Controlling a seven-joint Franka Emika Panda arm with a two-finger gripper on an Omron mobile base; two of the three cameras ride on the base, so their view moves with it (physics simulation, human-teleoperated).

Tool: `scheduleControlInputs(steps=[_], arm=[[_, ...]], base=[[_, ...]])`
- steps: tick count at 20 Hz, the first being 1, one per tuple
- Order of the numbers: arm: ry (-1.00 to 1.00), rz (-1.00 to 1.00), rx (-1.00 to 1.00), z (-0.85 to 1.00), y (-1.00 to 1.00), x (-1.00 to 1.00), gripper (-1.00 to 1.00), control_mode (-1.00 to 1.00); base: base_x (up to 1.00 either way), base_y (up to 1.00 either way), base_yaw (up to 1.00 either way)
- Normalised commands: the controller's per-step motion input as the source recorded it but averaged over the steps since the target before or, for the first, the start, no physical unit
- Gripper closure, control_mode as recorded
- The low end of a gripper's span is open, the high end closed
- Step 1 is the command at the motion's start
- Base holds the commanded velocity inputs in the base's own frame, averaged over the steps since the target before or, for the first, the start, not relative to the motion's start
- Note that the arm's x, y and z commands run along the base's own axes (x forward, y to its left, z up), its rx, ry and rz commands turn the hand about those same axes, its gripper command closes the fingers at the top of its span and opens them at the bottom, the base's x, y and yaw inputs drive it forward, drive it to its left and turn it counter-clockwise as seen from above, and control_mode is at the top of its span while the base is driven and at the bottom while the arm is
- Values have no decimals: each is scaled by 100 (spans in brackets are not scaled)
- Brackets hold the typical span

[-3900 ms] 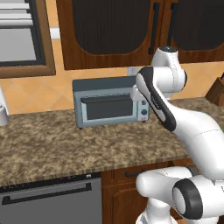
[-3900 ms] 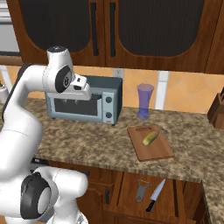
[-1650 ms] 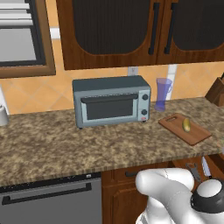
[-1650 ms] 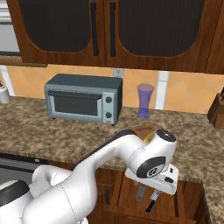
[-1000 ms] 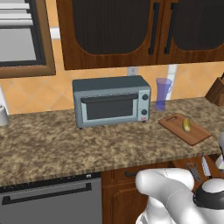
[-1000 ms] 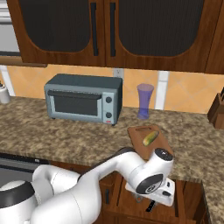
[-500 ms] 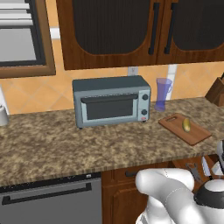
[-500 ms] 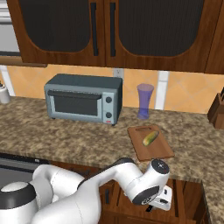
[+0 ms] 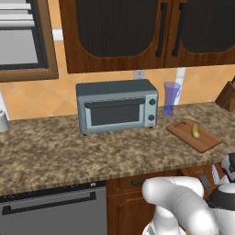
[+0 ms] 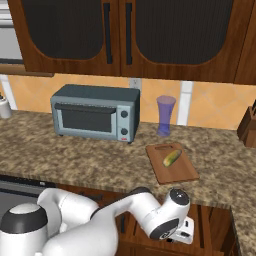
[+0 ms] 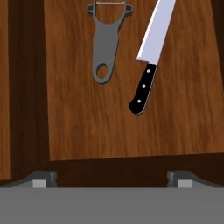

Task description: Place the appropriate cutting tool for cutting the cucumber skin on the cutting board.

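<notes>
The cutting tool, a slim dark grey peeler [image 11: 105, 43], lies flat on the wooden floor of an open drawer, its blade end at the top of the hand view. My gripper [image 11: 111, 179] hangs above the drawer, open, with nothing between its fingertips [image 11: 43, 179]; the peeler lies ahead of it, slightly left of centre. In the left base view the peeler [image 9: 201, 179] shows in the drawer under the counter edge. The cutting board [image 10: 172, 170] rests on the counter with the cucumber [image 10: 171, 158] on it. From the left, the cutting board [image 9: 204, 140] and cucumber [image 9: 195, 131] sit at the right.
A black-handled kitchen knife [image 11: 148, 65] lies right of the peeler in the drawer. On the counter stand a grey toaster oven [image 10: 95, 112], a purple cup [image 10: 165, 115] and a knife block [image 10: 248, 127]. My white arm [image 10: 150, 215] bends down in front of the cabinets.
The hand has sunk lower in front of the cabinet, toward the open drawer. Its jaws have stayed open, and the things on the counter have not moved.
</notes>
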Motion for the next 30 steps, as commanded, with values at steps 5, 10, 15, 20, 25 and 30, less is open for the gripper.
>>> scheduleControlInputs(steps=[5, 10, 15, 20, 25, 30], arm=[[0, 2, 0, -15, 0, 10, -100, -100], [0, 4, 0, -1, 0, 1, -100, -100], [0, 4, 0, -11, 0, 4, -100, -100], [0, 2, 0, -32, 0, 4, -100, -100], [1, 1, 0, -14, 0, -3, -100, -100], [8, 1, 0, -5, 0, -25, -100, -100]], base=[[0, 0, 0], [0, 0, 0], [0, 0, 0], [0, 0, 0], [0, 0, 0], [0, 0, 0]])
